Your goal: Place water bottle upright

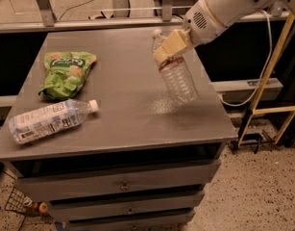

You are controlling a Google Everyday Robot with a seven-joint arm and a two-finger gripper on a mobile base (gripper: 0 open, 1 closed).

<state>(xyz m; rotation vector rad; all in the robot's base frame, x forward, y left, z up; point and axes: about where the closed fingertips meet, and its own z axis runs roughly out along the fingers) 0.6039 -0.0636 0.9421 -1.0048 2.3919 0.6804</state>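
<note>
The water bottle (177, 76), small, clear and ribbed with a narrow red band label, hangs tilted over the right part of the grey table (123, 105). Its pale cap points up and away at the top left, and its base is low, close to the tabletop. My gripper (169, 46), with tan fingers (172, 43), is shut on the bottle's upper part near the label. The white arm reaches in from the upper right.
A longer bottle with a large white printed label and white cap (50, 120) lies on its side at the front left. A green snack bag (65, 72) lies behind it. The table's right edge is near the held bottle. Drawers sit below the tabletop.
</note>
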